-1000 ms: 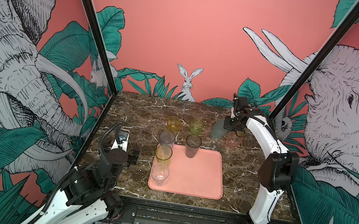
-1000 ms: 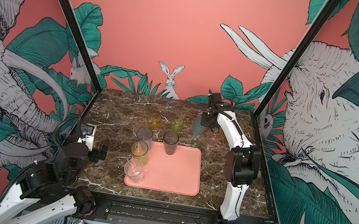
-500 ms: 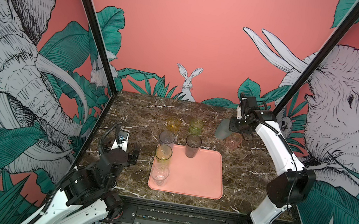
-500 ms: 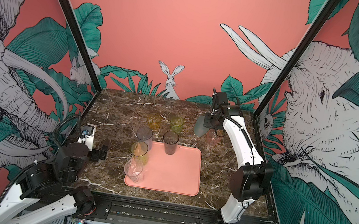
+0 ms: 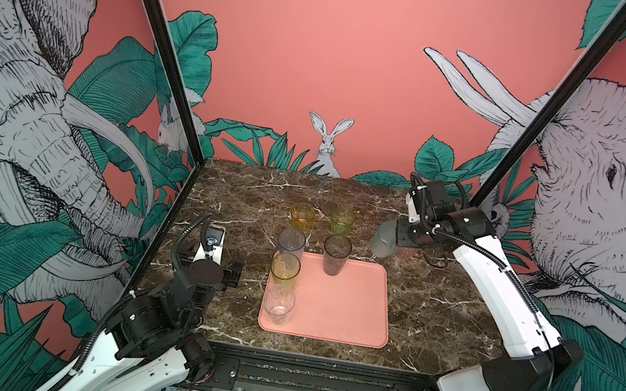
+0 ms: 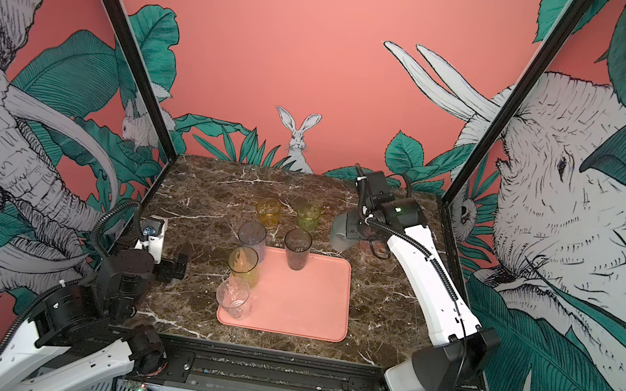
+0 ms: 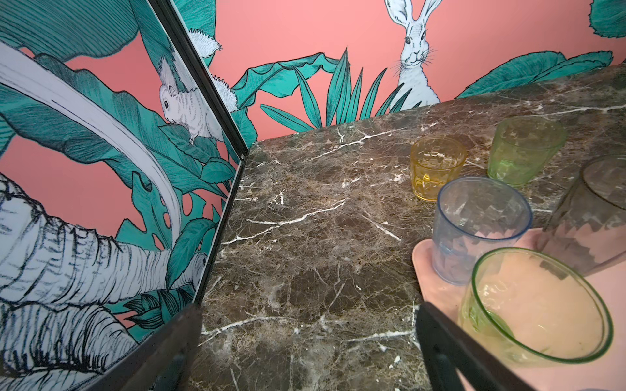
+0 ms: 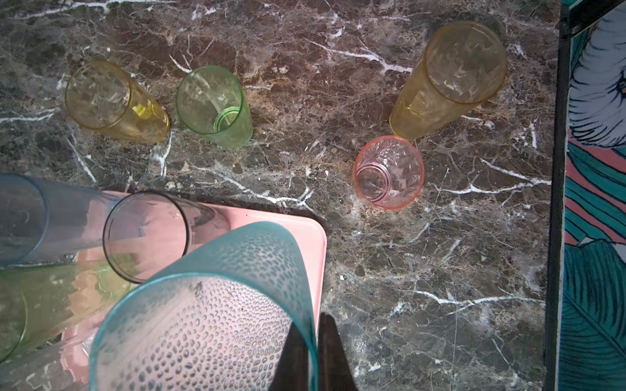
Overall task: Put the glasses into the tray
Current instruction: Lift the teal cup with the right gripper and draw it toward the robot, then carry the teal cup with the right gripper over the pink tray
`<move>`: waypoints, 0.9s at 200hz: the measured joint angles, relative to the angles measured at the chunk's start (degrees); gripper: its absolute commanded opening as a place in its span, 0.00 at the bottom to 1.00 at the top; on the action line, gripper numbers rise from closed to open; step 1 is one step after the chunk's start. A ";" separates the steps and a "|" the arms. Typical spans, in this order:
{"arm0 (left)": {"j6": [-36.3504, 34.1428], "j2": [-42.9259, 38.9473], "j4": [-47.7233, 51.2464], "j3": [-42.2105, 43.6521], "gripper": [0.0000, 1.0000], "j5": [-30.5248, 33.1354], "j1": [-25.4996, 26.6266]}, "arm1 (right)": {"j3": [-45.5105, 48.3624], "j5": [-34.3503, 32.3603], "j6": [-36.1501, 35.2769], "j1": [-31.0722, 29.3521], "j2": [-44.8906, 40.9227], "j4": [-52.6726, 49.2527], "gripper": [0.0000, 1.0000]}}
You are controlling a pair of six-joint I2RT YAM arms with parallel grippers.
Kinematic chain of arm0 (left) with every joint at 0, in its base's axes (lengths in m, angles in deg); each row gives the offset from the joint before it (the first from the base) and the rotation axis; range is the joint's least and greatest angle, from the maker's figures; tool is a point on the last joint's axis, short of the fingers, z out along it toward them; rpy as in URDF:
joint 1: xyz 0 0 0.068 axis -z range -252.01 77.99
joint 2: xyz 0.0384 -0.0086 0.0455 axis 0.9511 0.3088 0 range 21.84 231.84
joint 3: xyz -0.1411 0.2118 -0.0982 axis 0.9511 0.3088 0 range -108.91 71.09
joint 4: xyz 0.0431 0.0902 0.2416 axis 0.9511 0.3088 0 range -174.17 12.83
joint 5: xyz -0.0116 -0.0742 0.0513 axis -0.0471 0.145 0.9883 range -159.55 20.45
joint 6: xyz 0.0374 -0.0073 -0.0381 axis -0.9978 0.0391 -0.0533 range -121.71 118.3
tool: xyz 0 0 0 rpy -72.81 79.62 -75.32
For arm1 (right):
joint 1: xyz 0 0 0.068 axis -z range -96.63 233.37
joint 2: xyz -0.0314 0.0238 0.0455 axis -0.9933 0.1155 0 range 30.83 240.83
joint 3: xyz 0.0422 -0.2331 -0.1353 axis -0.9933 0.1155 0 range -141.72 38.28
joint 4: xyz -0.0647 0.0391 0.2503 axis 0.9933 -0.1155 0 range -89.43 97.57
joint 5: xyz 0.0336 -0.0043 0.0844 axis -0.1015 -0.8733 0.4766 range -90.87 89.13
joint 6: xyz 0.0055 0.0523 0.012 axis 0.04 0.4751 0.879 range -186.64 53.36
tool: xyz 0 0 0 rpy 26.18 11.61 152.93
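- top views: the tray (image 5: pixel 345 306) lies mid-table (image 5: pixel 236 193). four glasses stand in it: the clear tumbler (image 5: pixel 278 305) at its 8 o'clock corner, the yellow-green tumbler (image 5: pixel 285 270) at 10, the grey tumbler (image 5: pixel 290 243) at the 11 o'clock corner, and the smoky tumbler (image 5: pixel 336 255) at 12.
- past the far rim, on bare table, the amber short tumbler (image 5: pixel 302 216) and the green short tumbler (image 5: pixel 342 220) stand side by side.
- at 1 o'clock from the tray, the right pincer (image 6: pixel 352 232) is clamped on the frosted tumbler (image 6: pixel 340 232), held off the table and outside the tray.
- at 9 o'clock from the tray, the left pincer (image 6: pixel 173 267) has its jaws wide apart and holds nothing.
- left wrist: its fingers (image 7: pixel 169 345) stand far apart over bare table. the yellow-green tumbler (image 7: pixel 535 304) is just beside one finger.
- right wrist: the two fingers (image 8: pixel 333 355) pinch the frosted tumbler's (image 8: pixel 216 304) wall at the rim, one inside, one outside. the tray corner (image 8: pixel 305 233) shows behind it.
- the pink tumbler (image 8: pixel 389 172) and the tall amber tumbler (image 8: pixel 450 78) stand near each other on the table, off the tray.
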State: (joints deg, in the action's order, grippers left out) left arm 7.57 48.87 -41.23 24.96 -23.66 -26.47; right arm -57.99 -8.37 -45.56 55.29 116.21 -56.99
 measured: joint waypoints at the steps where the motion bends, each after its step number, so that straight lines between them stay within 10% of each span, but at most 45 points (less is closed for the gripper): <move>1: 0.00 0.00 0.00 0.00 1.00 0.00 0.00 | 0.04 -0.04 0.00 -0.09 -0.04 -0.04 0.00; 180: 0.26 0.00 0.02 0.00 0.99 0.00 0.00 | 18.32 -2.51 6.64 -11.04 -7.43 1.84 0.00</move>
State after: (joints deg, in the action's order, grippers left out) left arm 7.84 48.87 -41.21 24.96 -23.66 -26.47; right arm -39.68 -10.89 -38.91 44.26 108.78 -55.15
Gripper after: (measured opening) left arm 0.993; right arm 0.062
